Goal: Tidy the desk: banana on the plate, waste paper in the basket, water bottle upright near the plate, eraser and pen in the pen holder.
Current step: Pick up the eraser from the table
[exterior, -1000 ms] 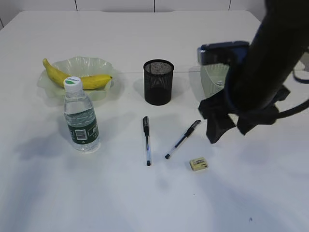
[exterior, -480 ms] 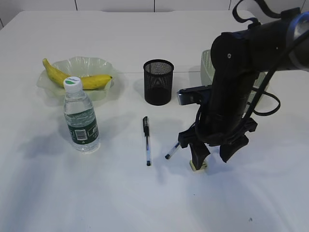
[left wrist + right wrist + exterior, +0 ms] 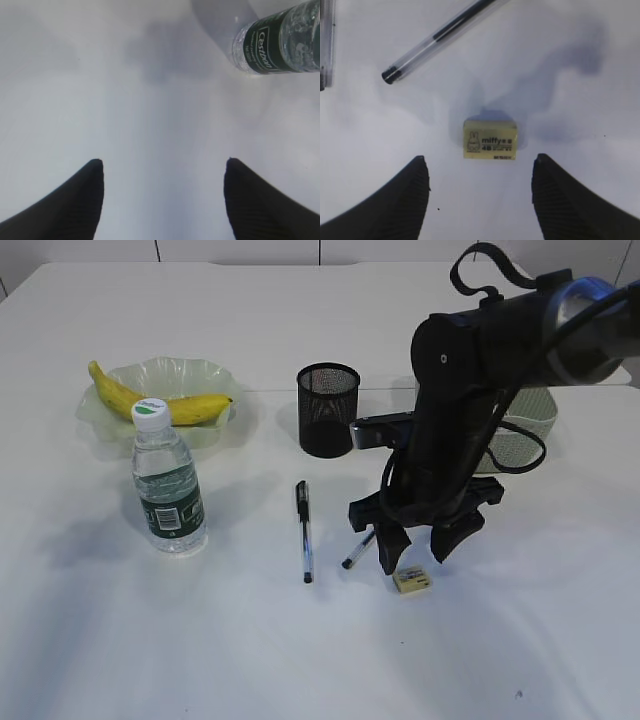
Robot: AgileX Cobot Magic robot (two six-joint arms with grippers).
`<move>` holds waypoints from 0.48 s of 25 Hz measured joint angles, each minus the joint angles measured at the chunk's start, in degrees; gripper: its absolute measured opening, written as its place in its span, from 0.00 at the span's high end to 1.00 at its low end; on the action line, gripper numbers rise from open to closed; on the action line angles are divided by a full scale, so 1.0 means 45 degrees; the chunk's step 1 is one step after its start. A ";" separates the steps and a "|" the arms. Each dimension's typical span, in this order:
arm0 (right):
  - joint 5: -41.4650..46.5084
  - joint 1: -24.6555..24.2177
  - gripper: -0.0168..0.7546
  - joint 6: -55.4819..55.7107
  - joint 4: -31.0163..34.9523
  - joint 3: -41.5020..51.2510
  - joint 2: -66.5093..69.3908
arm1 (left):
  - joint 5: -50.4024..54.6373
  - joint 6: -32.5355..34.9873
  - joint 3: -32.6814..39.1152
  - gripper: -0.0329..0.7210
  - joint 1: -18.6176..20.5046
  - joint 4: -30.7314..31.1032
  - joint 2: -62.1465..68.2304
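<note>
My right gripper (image 3: 415, 552) is open and hovers just above the yellow eraser (image 3: 412, 580), which lies flat on the table. In the right wrist view the eraser (image 3: 490, 140) sits just ahead of the open jaws (image 3: 479, 162). Two pens lie on the table: one (image 3: 303, 530) to the left, one (image 3: 358, 551) partly behind my right arm, also seen in the right wrist view (image 3: 440, 37). The banana (image 3: 160, 402) lies on the green plate (image 3: 215, 372). The water bottle (image 3: 167, 480) stands upright in front of the plate. The left gripper (image 3: 161, 165) is open and empty, with the bottle (image 3: 280, 40) ahead.
The black mesh pen holder (image 3: 328, 409) stands at the table's middle back. The pale green basket (image 3: 530, 430) is at the right, partly behind my right arm. No waste paper shows.
My right arm has come down and to the left from the basket area to just above the eraser. Nothing on the table has moved.
</note>
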 joint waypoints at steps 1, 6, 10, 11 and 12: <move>0.0000 0.0000 0.36 0.0009 0.0000 -0.0049 0.0106 | 0.0000 0.0000 0.0000 0.25 0.0000 -0.0023 0.0000; 0.0027 0.0000 0.36 0.0038 0.0000 -0.0356 0.0622 | 0.0000 0.0000 0.0000 0.25 0.0000 -0.0020 0.0000; 0.0027 0.0000 0.36 0.0058 0.0000 -0.0356 0.0922 | 0.0000 0.0000 0.0000 0.25 0.0000 -0.0020 0.0000; -0.0003 0.0000 0.36 0.0058 -0.0029 -0.0356 0.0945 | 0.0000 0.0000 0.0000 0.25 0.0000 -0.0020 0.0000; -0.0021 0.0000 0.36 0.0091 -0.0050 -0.0356 0.0945 | 0.0000 0.0000 0.0000 0.25 0.0000 -0.0020 0.0000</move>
